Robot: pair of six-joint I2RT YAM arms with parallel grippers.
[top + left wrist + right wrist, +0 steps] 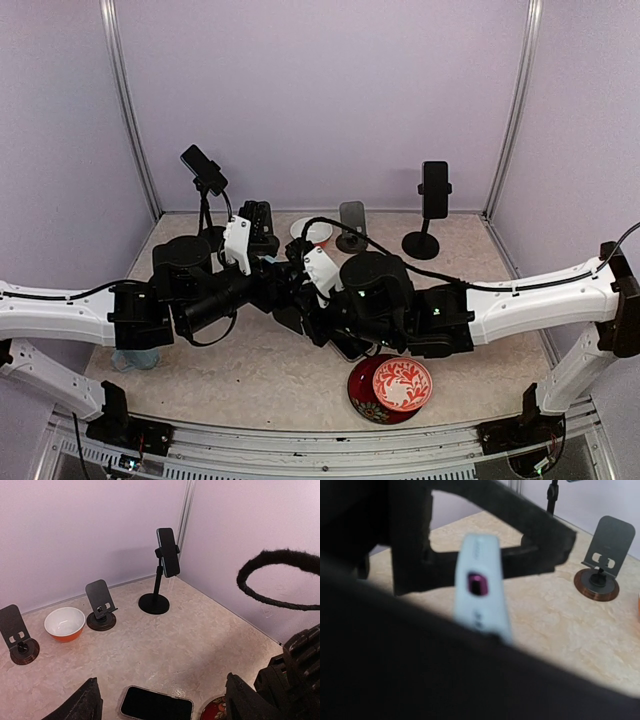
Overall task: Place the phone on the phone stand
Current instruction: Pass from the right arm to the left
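A black phone (156, 705) in a clear case lies flat on the table, screen up. My left gripper (161, 681) is open high above it, with one finger (80, 702) to its left and the other (245, 697) to its right, not touching it. In the top view only a sliver of the phone (347, 350) shows under the crossed arms. An empty small phone stand (101, 605) stands behind it, and a second one (17, 636) is further left. My right gripper's fingers are hidden by the left arm's dark body in the right wrist view.
An orange bowl (64, 623) sits between the two small stands. A tall stand holding a phone (166, 555) is at the back right corner, another (205, 172) at the back left. Red patterned plates (392, 388) lie at the near edge. The two arms cross mid-table.
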